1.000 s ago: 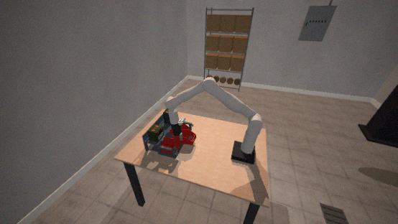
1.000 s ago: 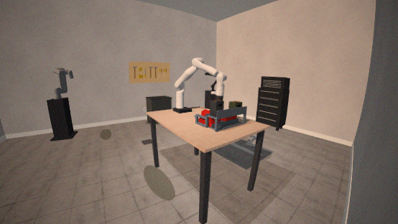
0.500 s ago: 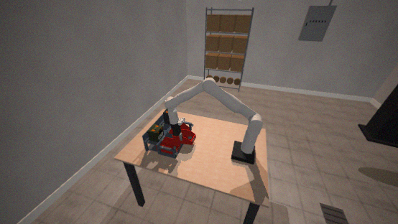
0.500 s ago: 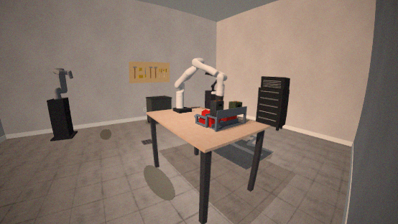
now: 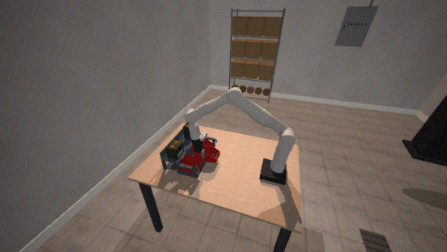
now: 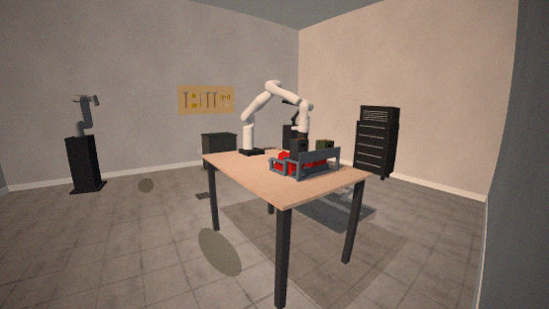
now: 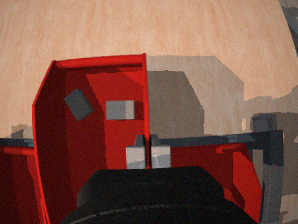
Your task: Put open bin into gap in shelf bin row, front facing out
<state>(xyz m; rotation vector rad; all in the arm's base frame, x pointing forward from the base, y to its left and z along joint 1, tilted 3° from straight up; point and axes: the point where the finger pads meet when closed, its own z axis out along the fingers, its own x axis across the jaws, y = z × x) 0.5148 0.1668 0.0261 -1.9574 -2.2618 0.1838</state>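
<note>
My gripper (image 7: 147, 146) (image 5: 198, 146) (image 6: 298, 145) is shut on the right side wall of the open red bin (image 7: 80, 136) (image 5: 211, 153) (image 6: 282, 156). The bin has two grey parts (image 7: 120, 110) in it, and in the wrist view it reaches out over the table beyond the shelf's front rail. The small blue-grey shelf (image 7: 268, 141) (image 5: 166, 158) (image 6: 317, 159) stands at the table's far left edge. Other red bins (image 7: 222, 163) (image 5: 190, 162) sit in its row on either side of the held one. The shelf's upper board is hidden behind my wrist.
A dark green box (image 5: 174, 149) (image 6: 324, 144) stands on top of the shelf. The wooden table (image 5: 242, 182) (image 6: 248, 168) (image 7: 166, 10) carries my arm's black base (image 5: 273, 174) at its right side. A tall rack with cardboard boxes (image 5: 255, 48) stands at the back wall.
</note>
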